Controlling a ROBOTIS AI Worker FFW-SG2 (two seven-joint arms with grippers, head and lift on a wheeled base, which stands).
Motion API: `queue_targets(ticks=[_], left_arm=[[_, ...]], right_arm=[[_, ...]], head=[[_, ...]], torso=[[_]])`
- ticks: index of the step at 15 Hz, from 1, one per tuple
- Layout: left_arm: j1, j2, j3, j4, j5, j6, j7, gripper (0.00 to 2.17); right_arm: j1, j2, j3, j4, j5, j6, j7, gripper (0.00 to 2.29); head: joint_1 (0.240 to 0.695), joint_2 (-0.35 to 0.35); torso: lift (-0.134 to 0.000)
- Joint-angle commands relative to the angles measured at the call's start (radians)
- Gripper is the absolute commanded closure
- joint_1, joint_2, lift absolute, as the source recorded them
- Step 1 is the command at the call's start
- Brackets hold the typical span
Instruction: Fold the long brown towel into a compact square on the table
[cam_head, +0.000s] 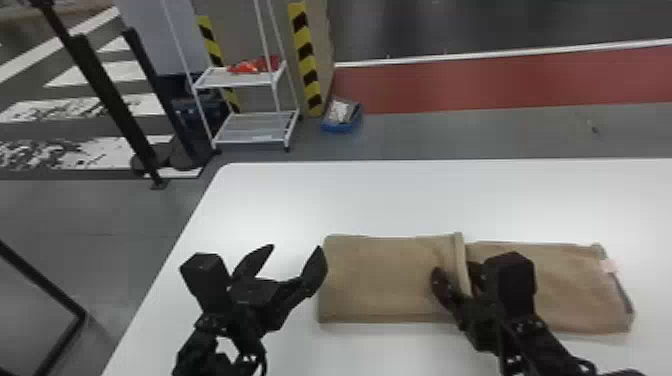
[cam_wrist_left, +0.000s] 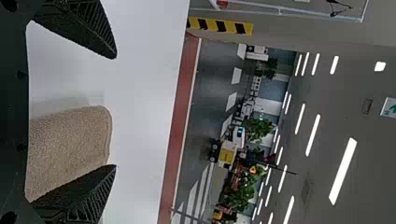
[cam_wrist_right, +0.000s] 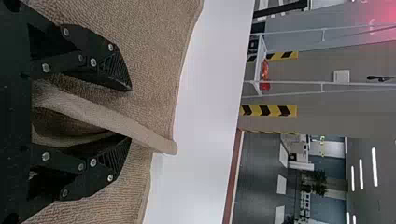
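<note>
we are holding our black two-fingered left gripper (cam_head: 295, 247) spread near the folded brown cloth towel (cam_head: 385, 280), our matching right gripper (cam_head: 454, 270) spread around its raised edge.

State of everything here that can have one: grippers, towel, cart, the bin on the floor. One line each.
Left gripper: open, by the towel's left end.
Right gripper: open, fingers either side of the towel's raised edge.
Brown towel: partly folded, lying on the table, one edge standing up near its middle.
Cart: upright, red item on its upper shelf.
Blue bin: holding something.
</note>
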Motion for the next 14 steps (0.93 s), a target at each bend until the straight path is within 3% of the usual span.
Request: queue_targets(ticks=[1,4,6,14], left_arm=[[-0.002,0.000,0.000,0.004,0.000,-0.002,0.000,0.04],[-0.005,0.001,0.002,0.007,0.000,-0.005,0.000,0.04],[-0.005,0.001,0.005,0.009,0.000,-0.005,-0.005,0.04],[-0.001,0.001,0.009,0.015,0.000,-0.005,-0.018,0.04]], right_arm=[[0.006,0.001,-0.004,-0.010,0.000,-0.001,-0.001,0.92],[0.015,0.001,-0.004,-0.030,0.000,-0.004,-0.004,0.93],[0.020,0.001,-0.005,-0.044,0.000,-0.001,-0.006,0.75],[0.023,0.001,0.002,-0.062,0.014,0.052,-0.006,0.76]], head=[[0.695,0.217],[0.695,0.216],[0.695,0.215],[0.695,0.217]], torso=[[-0.124],[-0.124],[-0.124],[-0.124]])
